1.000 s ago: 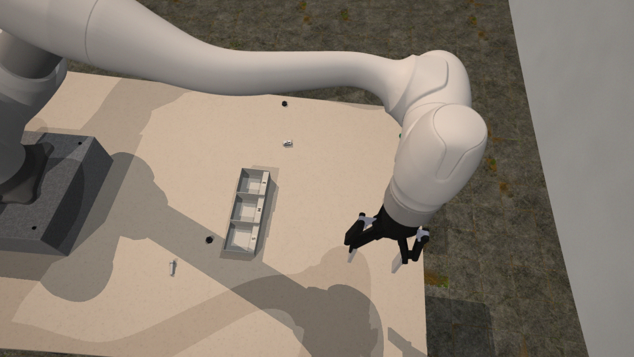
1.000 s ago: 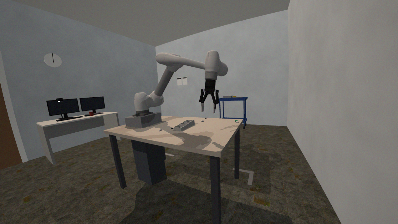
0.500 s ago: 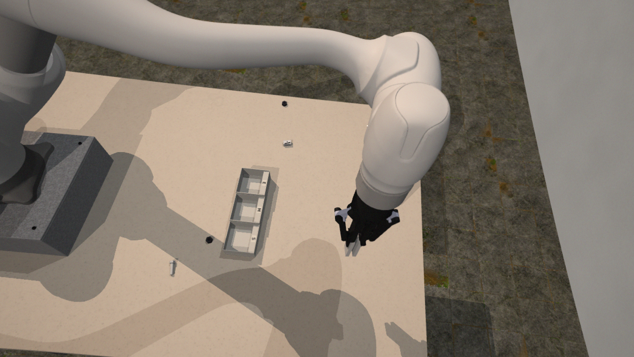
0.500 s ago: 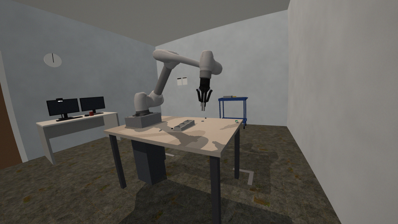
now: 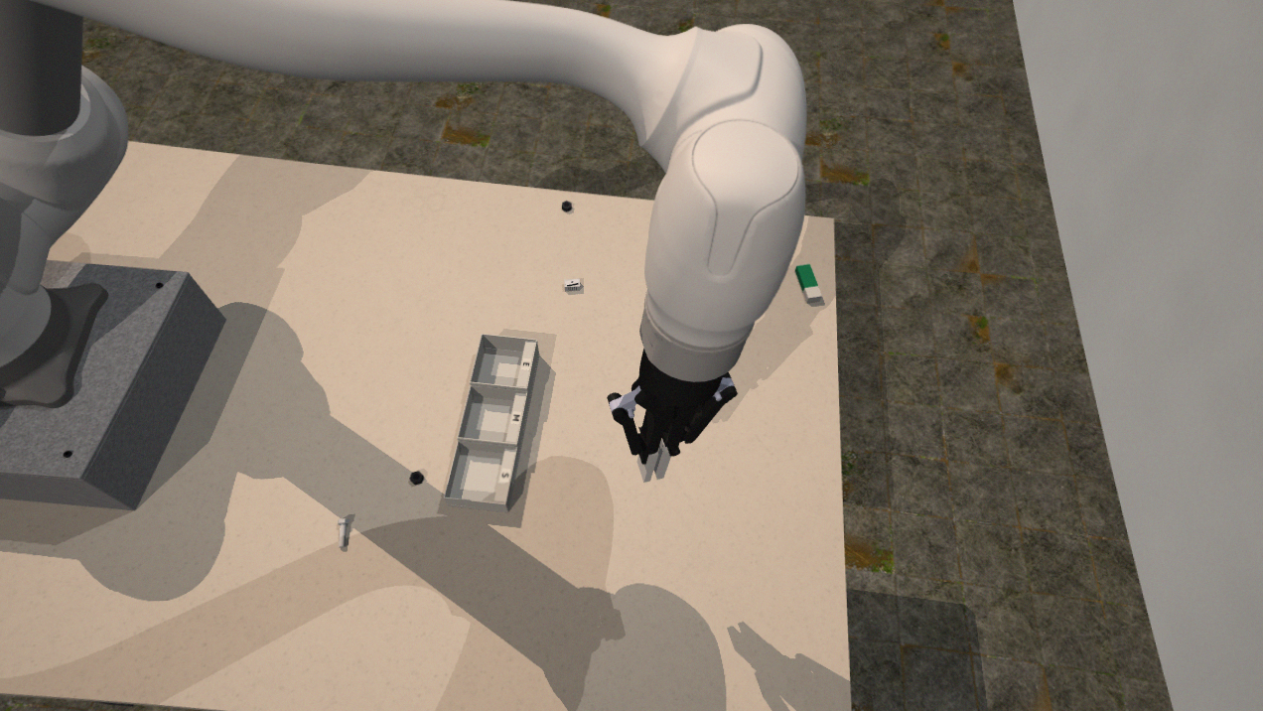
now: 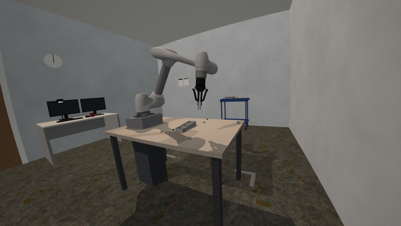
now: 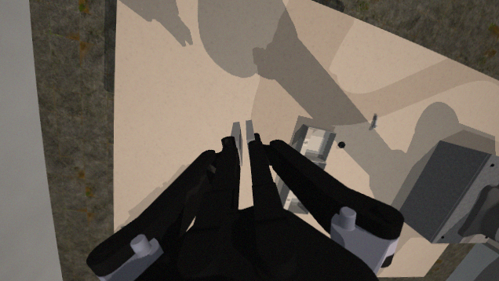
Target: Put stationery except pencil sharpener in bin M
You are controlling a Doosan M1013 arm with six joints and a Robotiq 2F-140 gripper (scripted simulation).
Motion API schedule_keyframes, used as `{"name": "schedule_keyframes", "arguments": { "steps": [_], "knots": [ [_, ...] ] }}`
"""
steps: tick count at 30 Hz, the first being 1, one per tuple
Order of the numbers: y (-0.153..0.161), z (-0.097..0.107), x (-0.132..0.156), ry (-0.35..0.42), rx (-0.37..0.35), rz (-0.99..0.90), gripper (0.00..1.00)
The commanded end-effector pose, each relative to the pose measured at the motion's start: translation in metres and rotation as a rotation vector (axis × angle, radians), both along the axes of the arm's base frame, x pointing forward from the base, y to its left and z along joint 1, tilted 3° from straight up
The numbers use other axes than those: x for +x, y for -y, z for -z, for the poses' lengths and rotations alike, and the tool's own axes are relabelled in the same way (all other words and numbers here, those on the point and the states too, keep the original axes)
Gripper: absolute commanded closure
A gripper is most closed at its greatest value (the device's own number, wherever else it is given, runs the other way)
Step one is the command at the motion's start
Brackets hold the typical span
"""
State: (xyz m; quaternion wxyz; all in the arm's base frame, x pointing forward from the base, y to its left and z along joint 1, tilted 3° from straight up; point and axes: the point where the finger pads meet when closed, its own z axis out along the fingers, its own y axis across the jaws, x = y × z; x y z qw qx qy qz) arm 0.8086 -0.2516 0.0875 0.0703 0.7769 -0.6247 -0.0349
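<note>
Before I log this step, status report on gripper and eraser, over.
Gripper nearly shut, raised, nothing between jaws. Green-and-white eraser on table, outside bins. No obstruction seen between them.

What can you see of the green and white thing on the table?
The green and white block looks like an eraser: a green sleeve with a white end poking out. It lies flat near the table's edge, tilted a little, green end farther from the gripper. Only the table touches it.
</note>
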Motion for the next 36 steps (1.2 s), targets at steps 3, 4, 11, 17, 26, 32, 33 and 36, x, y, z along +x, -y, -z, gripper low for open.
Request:
{"name": "schedule_keyframes", "arguments": {
  "steps": [3,4,11,17,26,32,33,36],
  "knots": [
    [-0.018,-0.009,-0.023,0.011,0.028,-0.113,0.85],
    [-0.022,-0.01,-0.031,0.012,0.034,-0.15,0.85],
    [-0.039,-0.015,-0.06,0.014,0.05,-0.236,0.85],
    [-0.051,-0.018,-0.082,0.016,0.065,-0.322,0.85],
    [-0.064,-0.02,-0.108,0.018,0.079,-0.408,0.85],
    [-0.077,-0.021,-0.133,0.021,0.093,-0.494,0.85],
    [-0.08,-0.021,-0.14,0.023,0.1,-0.543,0.85],
    [-0.089,-0.021,-0.158,0.024,0.106,-0.579,0.85]
  ]
}}
